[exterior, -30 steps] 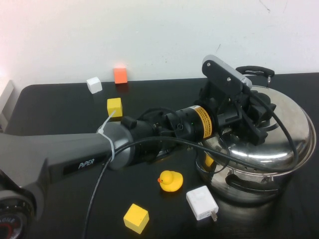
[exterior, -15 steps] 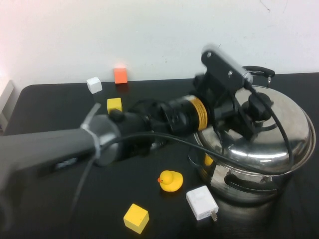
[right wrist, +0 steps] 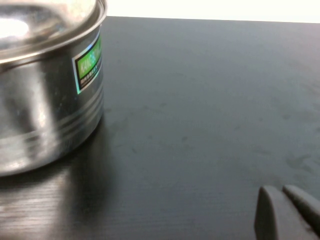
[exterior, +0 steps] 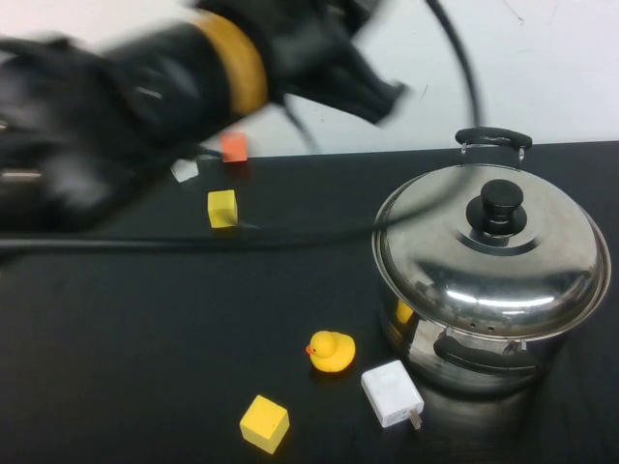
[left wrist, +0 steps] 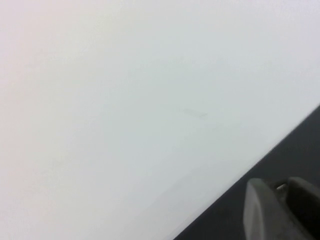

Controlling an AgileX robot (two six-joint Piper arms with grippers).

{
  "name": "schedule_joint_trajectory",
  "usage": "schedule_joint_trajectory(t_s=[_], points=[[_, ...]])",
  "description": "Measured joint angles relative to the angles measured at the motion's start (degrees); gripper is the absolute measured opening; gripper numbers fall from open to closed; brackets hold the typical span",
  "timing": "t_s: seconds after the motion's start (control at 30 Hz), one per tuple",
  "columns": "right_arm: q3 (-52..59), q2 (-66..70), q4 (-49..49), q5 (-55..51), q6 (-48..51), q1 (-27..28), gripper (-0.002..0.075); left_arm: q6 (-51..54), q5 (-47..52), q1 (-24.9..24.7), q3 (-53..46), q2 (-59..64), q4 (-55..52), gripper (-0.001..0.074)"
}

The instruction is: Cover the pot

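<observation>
Black tabletop (exterior: 145, 319) lies open at centre and lower left. At right, close to the frame edge, sits the large shiny steel pot (exterior: 484, 348), its domed steel lid (exterior: 493, 256) on top. Blurred across the upper left, the left gripper (exterior: 372, 92) appears clenched, fingertips (left wrist: 262, 210) together, empty. Low beside the pot, the right gripper (right wrist: 287, 210) is likewise closed on nothing.

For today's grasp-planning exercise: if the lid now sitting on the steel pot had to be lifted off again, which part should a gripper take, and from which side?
Take the lid by its black knob, coming straight down from above. The knob stands upright at the dome's centre, while the smooth steel slopes away. The left gripper is raised over the table's far side; the right gripper sits low beside the pot.
</observation>
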State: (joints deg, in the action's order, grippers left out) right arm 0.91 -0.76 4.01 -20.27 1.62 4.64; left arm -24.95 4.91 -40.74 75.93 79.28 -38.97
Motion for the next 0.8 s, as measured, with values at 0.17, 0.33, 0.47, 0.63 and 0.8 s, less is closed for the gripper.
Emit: schedule_joint_trajectory(t_s=[0.17,0.33,0.47,0.63,0.8], points=[[0.0,0.0,0.0,0.0,0.0,0.0,-0.0002,0.56,16.11,0.0,-0.11,-8.45,-0.58,0.0012],[0.0,0.0,0.0,0.0,0.0,0.0,-0.0002,-2.38,21.65,0.0,-5.08,-17.4,-0.49,0.0001],[0.0,0.0,0.0,0.0,0.0,0.0,-0.0002,-7.42,20.61,0.0,-13.24,-26.25,-0.28,0.0],[0.0,0.0,0.0,0.0,0.0,0.0,-0.0002,-15.48,20.06,0.0,-24.24,-36.92,1.84,-0.0001],[0.0,0.0,0.0,0.0,0.0,0.0,-0.0002,-20.2,20.18,0.0,-32.27,-44.83,5.82,-0.0001]])
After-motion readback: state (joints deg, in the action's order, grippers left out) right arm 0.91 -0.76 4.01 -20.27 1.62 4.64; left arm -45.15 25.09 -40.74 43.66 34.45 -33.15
